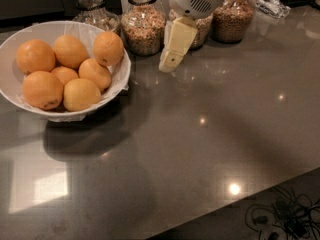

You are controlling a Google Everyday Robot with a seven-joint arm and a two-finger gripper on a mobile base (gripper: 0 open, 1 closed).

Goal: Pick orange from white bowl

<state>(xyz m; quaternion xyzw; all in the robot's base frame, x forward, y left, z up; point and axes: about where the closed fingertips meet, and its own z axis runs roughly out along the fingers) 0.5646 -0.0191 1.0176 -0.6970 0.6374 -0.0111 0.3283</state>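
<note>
The white bowl [119,79] with a thin liner stands at the left on the dark counter. It holds several oranges. One deep-orange fruit [108,48] sits highest at the bowl's right side. A paler yellowish one [81,94] lies at the front, and one with a dark bruise [42,90] at the front left. My gripper [172,51] hangs from the white arm at the top centre. It points down over the counter, to the right of the bowl and apart from it. It holds nothing I can see.
Several glass jars of grain [144,21] stand in a row along the back behind the gripper. The counter's front edge runs across the lower right, with cables [282,216] on the floor beyond it.
</note>
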